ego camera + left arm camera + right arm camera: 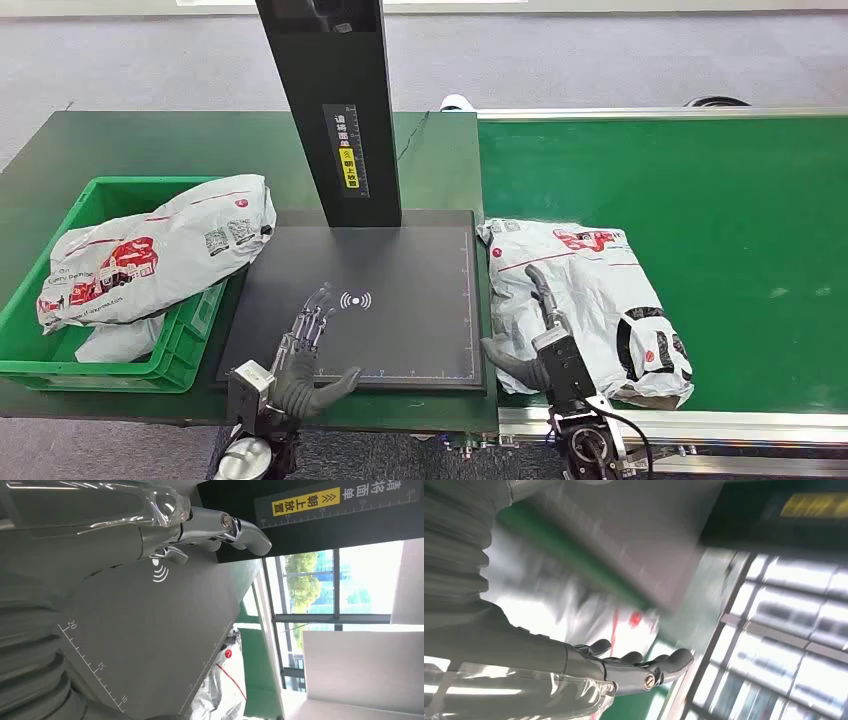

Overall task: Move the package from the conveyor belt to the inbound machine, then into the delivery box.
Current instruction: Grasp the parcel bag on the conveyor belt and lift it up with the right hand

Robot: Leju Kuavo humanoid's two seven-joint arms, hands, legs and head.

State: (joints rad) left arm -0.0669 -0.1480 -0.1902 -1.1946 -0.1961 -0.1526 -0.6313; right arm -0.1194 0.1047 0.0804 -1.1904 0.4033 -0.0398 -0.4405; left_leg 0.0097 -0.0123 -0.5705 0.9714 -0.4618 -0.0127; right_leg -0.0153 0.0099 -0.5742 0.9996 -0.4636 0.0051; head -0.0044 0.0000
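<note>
Package: white poly mailer lying on the green conveyor belt, under the right hand fingers, not lifted.
Right hand: fingers spread over the bag, nothing gripped.
Left hand: fingers apart, empty, above the inbound machine plate.
Delivery box: already carries other parcels.
Progress: likely at pick-up; both placements left.

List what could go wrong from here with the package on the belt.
1. The right hand is open above the limp package with no grip, so the bag may slide or sag when lifted.
2. The left hand hovers over the scan pad, where the package must land.
3. The green box already overflows with another bag.
</note>
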